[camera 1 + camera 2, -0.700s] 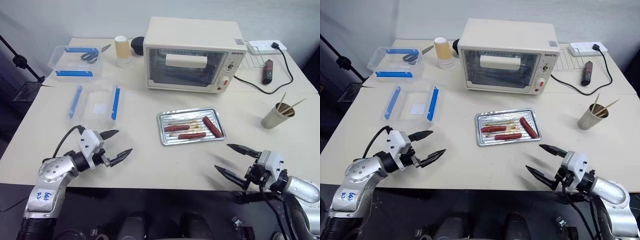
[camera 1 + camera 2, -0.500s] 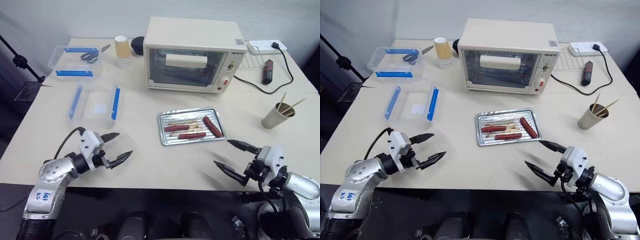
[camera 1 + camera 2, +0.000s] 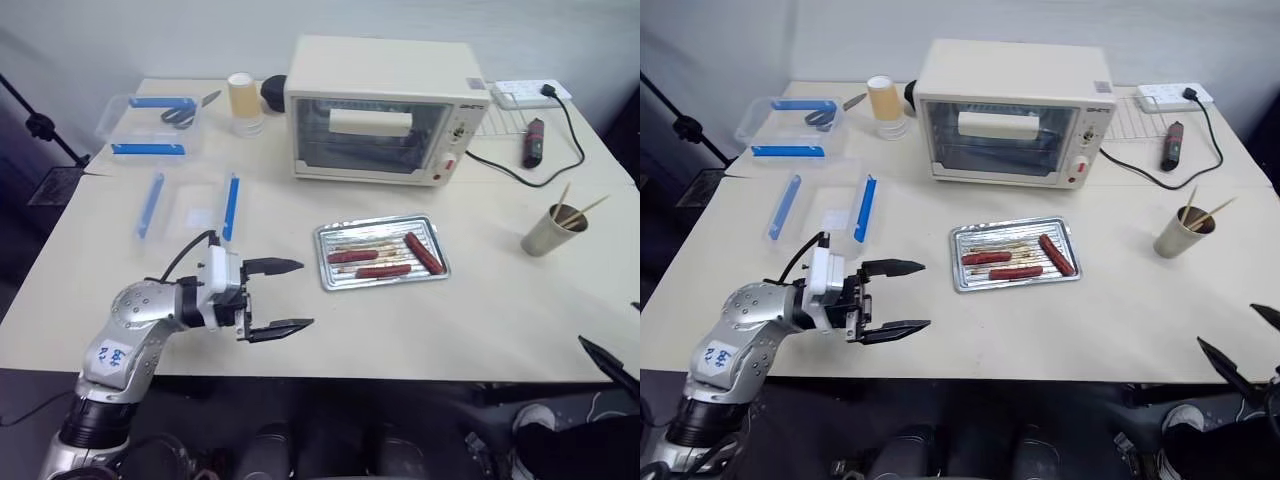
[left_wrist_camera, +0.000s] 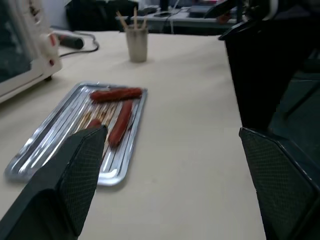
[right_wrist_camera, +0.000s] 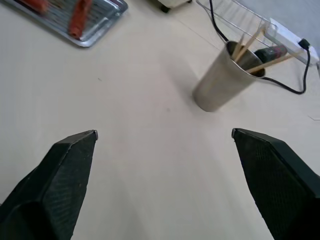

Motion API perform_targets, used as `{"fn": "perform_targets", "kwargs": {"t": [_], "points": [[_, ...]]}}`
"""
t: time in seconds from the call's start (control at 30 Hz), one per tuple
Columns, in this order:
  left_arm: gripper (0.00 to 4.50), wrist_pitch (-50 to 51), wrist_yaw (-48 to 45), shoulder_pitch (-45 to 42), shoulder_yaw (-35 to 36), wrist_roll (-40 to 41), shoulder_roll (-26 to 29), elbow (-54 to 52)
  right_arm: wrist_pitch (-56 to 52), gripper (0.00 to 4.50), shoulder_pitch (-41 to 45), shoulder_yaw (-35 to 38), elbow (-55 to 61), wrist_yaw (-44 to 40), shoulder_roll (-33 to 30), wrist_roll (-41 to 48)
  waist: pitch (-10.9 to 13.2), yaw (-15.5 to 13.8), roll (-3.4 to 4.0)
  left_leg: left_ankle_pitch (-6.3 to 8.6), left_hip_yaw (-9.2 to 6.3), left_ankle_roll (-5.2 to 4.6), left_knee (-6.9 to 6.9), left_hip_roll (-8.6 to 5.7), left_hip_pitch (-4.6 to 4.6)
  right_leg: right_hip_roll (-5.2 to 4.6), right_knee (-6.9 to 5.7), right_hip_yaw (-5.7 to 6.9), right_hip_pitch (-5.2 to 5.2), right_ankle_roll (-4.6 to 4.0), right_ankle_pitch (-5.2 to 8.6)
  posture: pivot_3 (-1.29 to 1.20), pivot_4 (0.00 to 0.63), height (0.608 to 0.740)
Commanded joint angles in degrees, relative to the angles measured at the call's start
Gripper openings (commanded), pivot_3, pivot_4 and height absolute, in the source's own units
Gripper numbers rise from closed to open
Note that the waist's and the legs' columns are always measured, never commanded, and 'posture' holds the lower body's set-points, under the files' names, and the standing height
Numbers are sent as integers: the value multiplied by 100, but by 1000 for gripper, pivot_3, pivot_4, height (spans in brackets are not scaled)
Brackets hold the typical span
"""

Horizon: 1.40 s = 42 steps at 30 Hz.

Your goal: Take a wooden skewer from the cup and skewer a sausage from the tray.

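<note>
Left claw spread wide, empty, hovering over surface beside tray. Right claw also spread, empty, facing cup holding skewers. Three sausages in tray.

The metal tray lies flat just ahead of the left tool's spread tips, its rim greasy, with three glossy reddish-brown sausages inside: two lying lengthwise and one angled at the end farther from that tool. The beige cup stands upright well ahead of the right tool, wooden skewers leaning out of it.
</note>
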<state>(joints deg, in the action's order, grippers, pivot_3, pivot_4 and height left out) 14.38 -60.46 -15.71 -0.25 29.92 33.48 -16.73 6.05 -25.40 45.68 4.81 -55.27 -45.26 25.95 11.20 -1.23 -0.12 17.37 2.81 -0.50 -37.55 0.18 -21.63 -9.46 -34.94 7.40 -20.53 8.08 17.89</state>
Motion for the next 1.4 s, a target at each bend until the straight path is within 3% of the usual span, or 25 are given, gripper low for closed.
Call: {"fn": "perform_targets", "kwargs": {"t": [0.03,0.13,0.27,0.33,0.53,0.73,1.17,1.4], "points": [[4474,78,143,42,27,160,-143,-115,-565,4500,351,80,-87,-268,-707,249,0,34,4,0,1,0,16,1,20,0,1,-10,6,0,0,0,150,740],[4474,172,349,226,46,178,-269,-294,-1272,4500,992,-327,-400,-460,-1581,163,2,69,11,0,16,0,32,2,41,0,8,-29,11,0,0,0,150,740],[4474,190,567,469,75,98,-340,-469,-1650,4500,2282,-1449,-1157,-655,-2573,-275,5,74,8,-1,13,-2,22,8,36,2,12,-27,11,0,0,0,150,740],[4474,179,700,589,119,36,-336,-546,-1756,4500,3370,-2308,-1669,-684,-2795,-620,6,46,9,0,11,-3,18,11,33,1,14,-25,12,0,0,0,150,740],[4474,162,1009,943,252,-56,-277,-799,-1625,4500,5684,-3950,-3010,-866,-2575,-1673,9,-1,14,2,29,-4,6,32,7,1,28,-16,-3,0,0,0,150,740],[4474,262,1280,1280,337,-28,-254,-1145,-1331,4500,6944,-4752,-4070,-1019,-2321,-2473,10,-6,16,4,53,-1,0,35,-4,3,25,-13,-8,0,0,0,150,740],[4500,342,1485,1383,324,-50,-219,-1282,-949,157,7657,-4991,-5025,-1273,-2072,-2955,10,9,17,5,56,1,-6,38,-5,5,21,-14,-9,0,0,0,150,740],[4500,289,1462,1256,280,-95,-252,-1142,-1078,38,7900,-4844,-4985,-1439,-2215,-2872,11,10,18,6,57,3,-8,40,-6,9,20,-15,-10,0,0,0,150,740]]}}
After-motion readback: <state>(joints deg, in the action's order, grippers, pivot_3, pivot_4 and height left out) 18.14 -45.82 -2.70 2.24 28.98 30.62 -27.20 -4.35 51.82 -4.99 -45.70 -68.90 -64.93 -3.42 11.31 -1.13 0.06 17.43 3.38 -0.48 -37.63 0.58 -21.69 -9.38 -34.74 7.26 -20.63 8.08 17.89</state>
